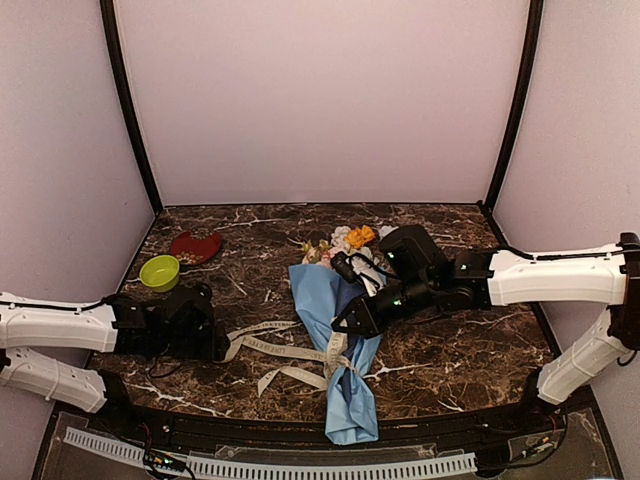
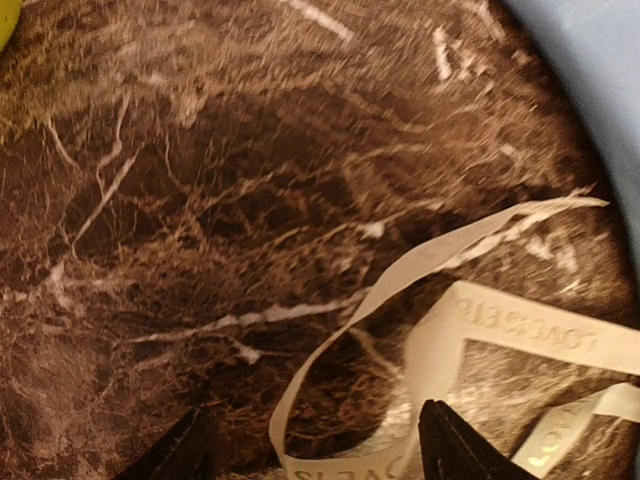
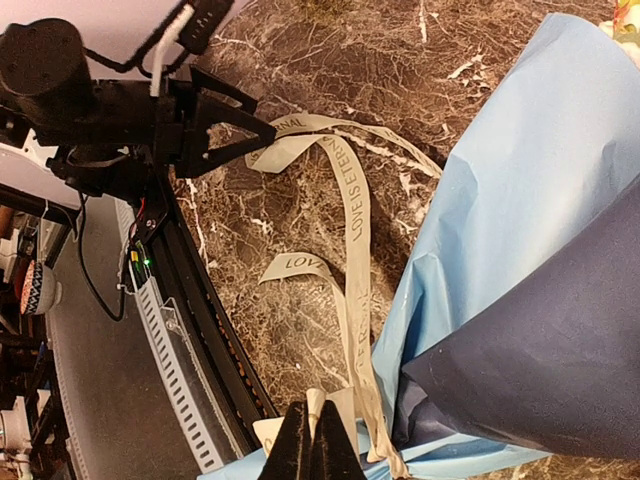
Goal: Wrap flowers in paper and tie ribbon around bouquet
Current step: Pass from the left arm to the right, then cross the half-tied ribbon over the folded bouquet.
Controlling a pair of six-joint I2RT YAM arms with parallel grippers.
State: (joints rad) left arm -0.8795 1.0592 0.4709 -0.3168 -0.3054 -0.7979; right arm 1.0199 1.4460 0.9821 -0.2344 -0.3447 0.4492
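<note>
The bouquet lies in the middle of the table, a cone of light-blue and navy paper (image 1: 325, 300) with its narrow end toward me. The flowers (image 1: 352, 240) poke out at its far end. The cream ribbon (image 1: 285, 350) crosses the cone low down and trails left in loose loops. My right gripper (image 3: 316, 415) is shut on a bit of ribbon (image 3: 352, 250) beside the cone (image 3: 520, 220); from above, this gripper (image 1: 342, 322) hangs over the paper. My left gripper (image 2: 312, 420) is open near the table, a ribbon (image 2: 400, 280) loop standing between its fingers untouched.
A green bowl (image 1: 160, 271) and a red dish (image 1: 195, 247) stand at the back left, just beyond the left arm. A black rail and a white perforated strip (image 1: 300, 465) run along the table's near edge, close to the cone's tip.
</note>
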